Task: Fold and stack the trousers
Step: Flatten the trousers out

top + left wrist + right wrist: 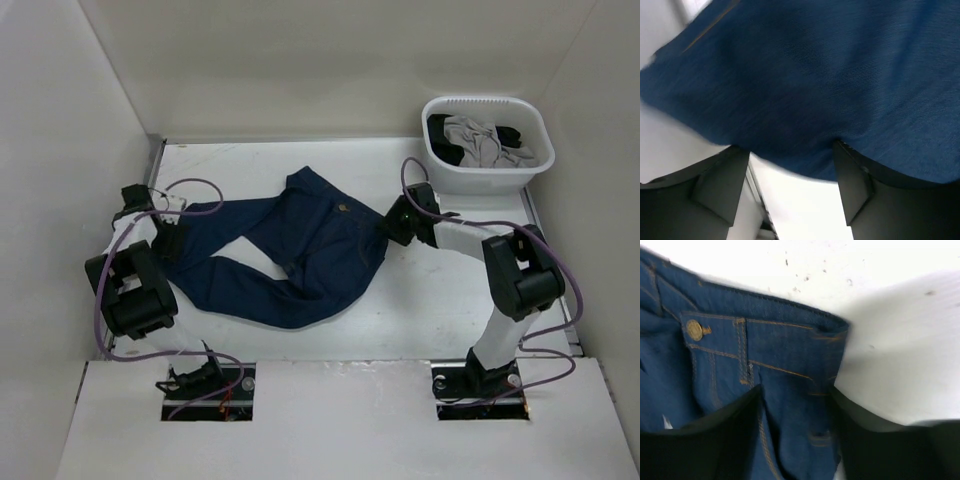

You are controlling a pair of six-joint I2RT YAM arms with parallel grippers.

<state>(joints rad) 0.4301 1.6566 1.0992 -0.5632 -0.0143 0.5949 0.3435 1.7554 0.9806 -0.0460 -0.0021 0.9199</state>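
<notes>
Now the trousers [300, 255] lie rumpled and bent on the table [450, 320]. The left jaws stand spread around a leg end [790, 90], the right jaws around the waistband [780, 332], likely to fold them.

Both arms extended, wrists low: left end effector [170, 243] jaws apart; right end effector [390, 227] jaws apart.

A white plastic basket [478, 180] stands at the far right corner of the white desk [440, 305], close to the side wall. A light grey garment [478, 140] lies crumpled in it, with a black garment [517, 134] beside and partly under it. Plain white walls [300, 60] enclose the desk on three sides. Small dark specks mark the desk surface in the right wrist view.
</notes>
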